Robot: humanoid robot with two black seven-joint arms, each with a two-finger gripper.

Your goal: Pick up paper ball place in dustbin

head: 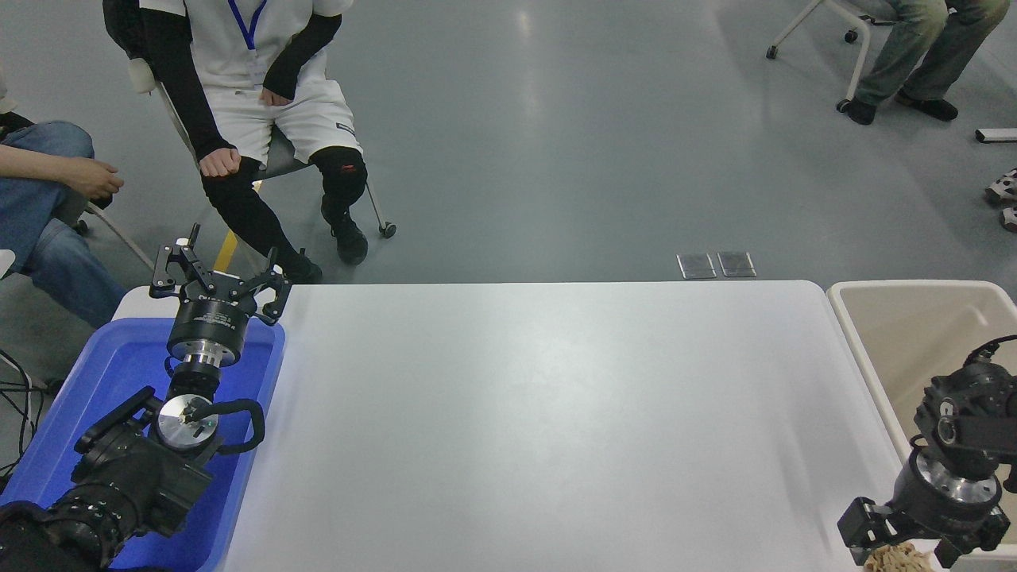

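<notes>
Paper ball (898, 558), tan and crumpled, lies at the table's (540, 421) near right corner, cut off by the picture's bottom edge and just beside the dustbin's (866, 349) near left rim. The right gripper (902, 540) hangs directly over it, its jaws spread wide with one finger on each side of the wad; whether the fingers touch the paper cannot be told. The right arm reaches in over the dustbin's near end, hiding part of that rim. The dustbin, cream-coloured, stands against the table's right edge, its far part open and uncovered.

The left gripper (216, 278) is parked at the lower left over the blue tray (103, 373), jaws open and holding nothing. Between the two arms the white table offers wide open room. Beyond the far edge, a person (246, 87) sits on a chair at the upper left.
</notes>
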